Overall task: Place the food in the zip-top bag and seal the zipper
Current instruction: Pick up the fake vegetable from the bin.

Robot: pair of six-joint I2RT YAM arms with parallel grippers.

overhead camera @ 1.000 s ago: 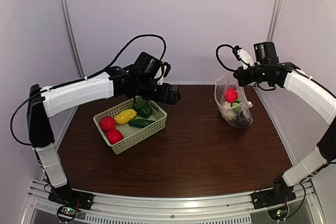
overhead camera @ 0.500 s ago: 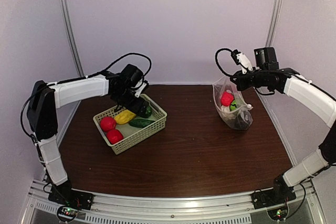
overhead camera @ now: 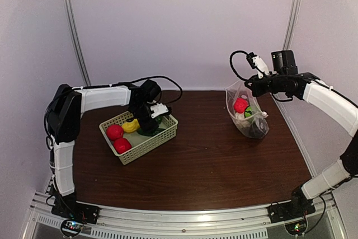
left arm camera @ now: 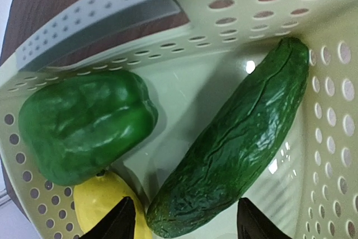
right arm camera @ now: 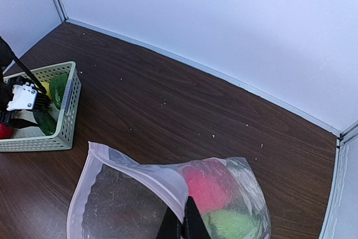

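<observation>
A: Two grippers in view. Where is the left gripper [left arm camera: 184, 212]?

B: Down inside the pale green basket [overhead camera: 146, 148], left of centre in the overhead frame. Its jaws are part open, with one fingertip [left arm camera: 118, 222] on each side of the near end of the dark green cucumber [left arm camera: 240, 138]. It has hold of nothing.

A: What else lies in there?

B: A green pepper [left arm camera: 84, 124] lies beside the cucumber. A yellow lemon [left arm camera: 103, 205] is at the lower left of the wrist frame. Overhead, two red fruits [overhead camera: 115, 132] sit at the basket's lower-left end.

A: And the right gripper [right arm camera: 186, 223]?

B: It is pinched tight on the rim of the zip-top bag [right arm camera: 162, 180]. It holds the bag up at the right of the overhead frame, over the brown table [right arm camera: 168, 104]. The mouth gapes open, so the zipper [right arm camera: 128, 163] is unsealed.

A: Anything inside?

B: A red piece [right arm camera: 204, 188], with a green piece [right arm camera: 232, 222] just below it. A dark piece [overhead camera: 257, 131] lies at the bottom, too blurred to name.
</observation>
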